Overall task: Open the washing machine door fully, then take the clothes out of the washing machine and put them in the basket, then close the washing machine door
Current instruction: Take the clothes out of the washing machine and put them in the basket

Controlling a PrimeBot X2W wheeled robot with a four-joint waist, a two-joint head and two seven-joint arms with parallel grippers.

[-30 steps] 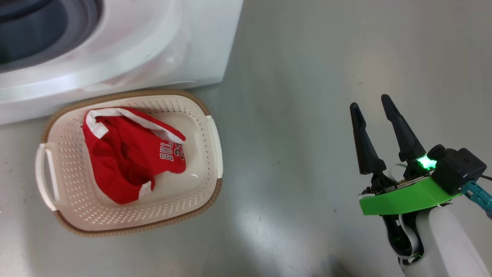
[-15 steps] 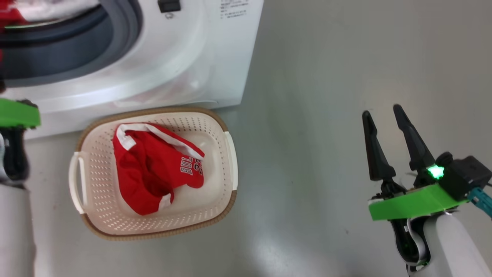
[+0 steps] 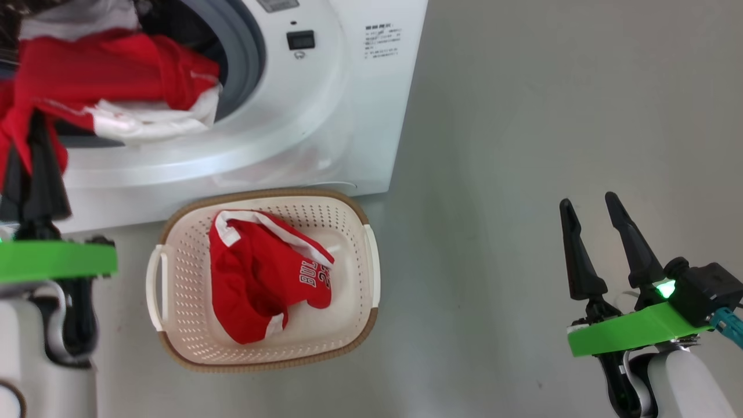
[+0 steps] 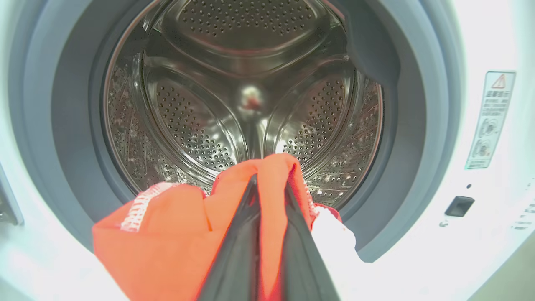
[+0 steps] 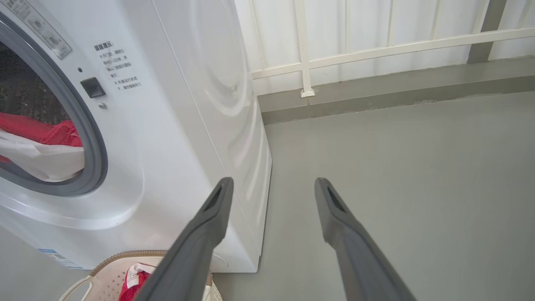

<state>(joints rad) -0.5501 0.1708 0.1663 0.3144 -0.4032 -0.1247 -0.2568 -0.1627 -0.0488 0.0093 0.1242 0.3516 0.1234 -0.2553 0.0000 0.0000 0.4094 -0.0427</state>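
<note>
The washing machine (image 3: pixel 325 116) stands at the upper left; its door is out of view. A red garment (image 3: pixel 104 64) and a white one (image 3: pixel 151 119) spill over the grey gasket. My left gripper (image 3: pixel 29 136) is at the drum mouth, shut on the red garment (image 4: pixel 167 238), with the steel drum (image 4: pixel 250 83) behind and white cloth (image 4: pixel 334 238) beside it. The basket (image 3: pixel 262 366) sits on the floor in front of the machine and holds a red "BULLS 23" jersey (image 3: pixel 255 284). My right gripper (image 3: pixel 588 200) hangs open over bare floor far to the right, holding nothing.
In the right wrist view the open right gripper (image 5: pixel 273 180) points along the machine's white side panel (image 5: pixel 188 104), with the basket (image 5: pixel 104 276) at the bottom left. A white railing and a low grey kerb (image 5: pixel 376 88) run behind. Grey floor spreads to the right.
The head camera has swung up toward the machine, bringing the drum mouth and my left gripper with the red garment into view. The right gripper stays open and drifts up slightly.
</note>
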